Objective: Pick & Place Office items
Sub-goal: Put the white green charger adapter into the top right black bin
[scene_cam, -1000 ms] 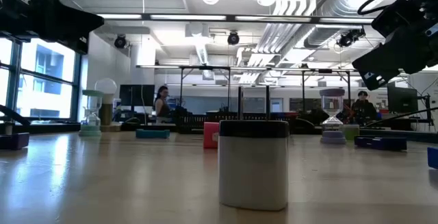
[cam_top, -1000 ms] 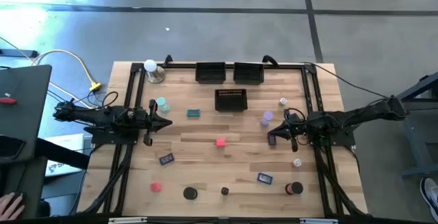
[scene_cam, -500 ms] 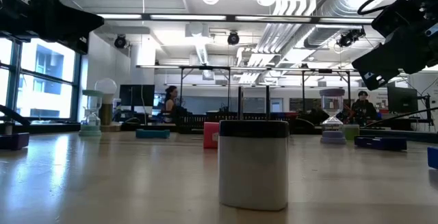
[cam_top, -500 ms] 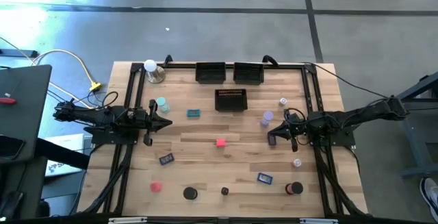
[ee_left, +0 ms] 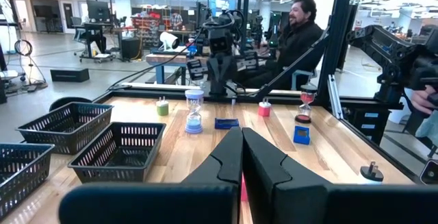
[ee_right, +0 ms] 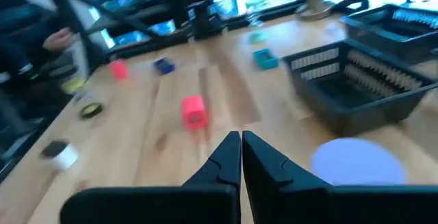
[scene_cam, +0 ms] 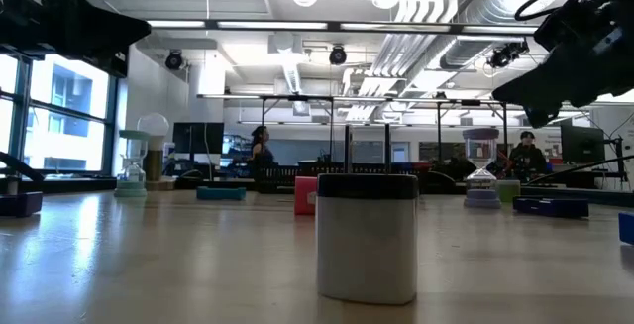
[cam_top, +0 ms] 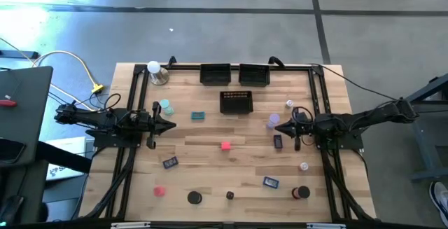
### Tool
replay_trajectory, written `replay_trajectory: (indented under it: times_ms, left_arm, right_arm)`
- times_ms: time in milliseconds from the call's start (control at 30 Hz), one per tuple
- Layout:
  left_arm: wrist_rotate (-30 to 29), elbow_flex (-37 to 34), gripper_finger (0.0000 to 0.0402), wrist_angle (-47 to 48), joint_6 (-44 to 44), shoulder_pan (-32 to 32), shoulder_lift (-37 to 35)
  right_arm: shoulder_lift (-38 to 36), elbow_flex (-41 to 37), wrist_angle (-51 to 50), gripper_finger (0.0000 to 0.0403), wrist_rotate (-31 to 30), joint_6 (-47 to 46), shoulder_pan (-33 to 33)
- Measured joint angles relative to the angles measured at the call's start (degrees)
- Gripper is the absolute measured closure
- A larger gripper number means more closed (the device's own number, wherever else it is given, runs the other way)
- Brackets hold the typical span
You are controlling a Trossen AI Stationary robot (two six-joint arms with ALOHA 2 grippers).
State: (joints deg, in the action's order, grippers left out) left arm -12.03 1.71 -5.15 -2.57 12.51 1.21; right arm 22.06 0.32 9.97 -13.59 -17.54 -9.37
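Observation:
The office items lie scattered on the wooden table: a pink cube (cam_top: 225, 146), a teal block (cam_top: 198, 115), a teal roll (cam_top: 166, 106), dark blue blocks (cam_top: 169, 162) (cam_top: 271, 182) (cam_top: 278, 142), a lavender piece (cam_top: 271, 122), a red piece (cam_top: 159, 191) and a black disc (cam_top: 194, 198). My left gripper (cam_top: 173, 125) hovers shut at the table's left, pointing right. My right gripper (cam_top: 274, 126) hovers shut at the right, above and beside the lavender piece (ee_right: 356, 162), with the pink cube (ee_right: 194, 111) ahead of it. Neither gripper holds anything.
Three black mesh trays (cam_top: 215, 74) (cam_top: 254, 74) (cam_top: 236, 101) stand at the far middle. A white ball on a metal base (cam_top: 155, 71) stands at the far left corner. A black frame (cam_top: 136, 96) runs along the table's edges. People show in the room behind.
My right gripper has swung at the wrist toward the table's far edge, from pointing at the near left to pointing left beside the lavender piece. A dark blue block now shows where it was. Its fingers have stayed shut.

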Motion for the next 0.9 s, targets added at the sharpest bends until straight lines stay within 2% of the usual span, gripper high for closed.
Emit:
replay_trajectory:
  times_ms: [233,500,700,900]
  left_arm:
    - [0.01,-0.01,0.0401,-1.16,0.00,0.00,0.00]
    - [0.00,0.00,0.0401,-1.38,0.00,0.00,0.00]
    - [0.00,-0.01,0.0401,-1.38,-2.01,-0.02,0.00]
    - [0.00,0.00,0.0401,-1.42,-1.96,-0.01,0.00]
  right_arm:
    - [0.01,1.04,4.55,0.0401,-1.65,3.89,0.00]
    - [1.02,5.65,4.75,0.0401,-9.02,6.88,0.00]
    - [2.31,8.49,3.64,0.0401,-9.16,7.19,0.00]
    - [4.06,10.03,3.94,0.0401,-8.84,12.14,0.00]
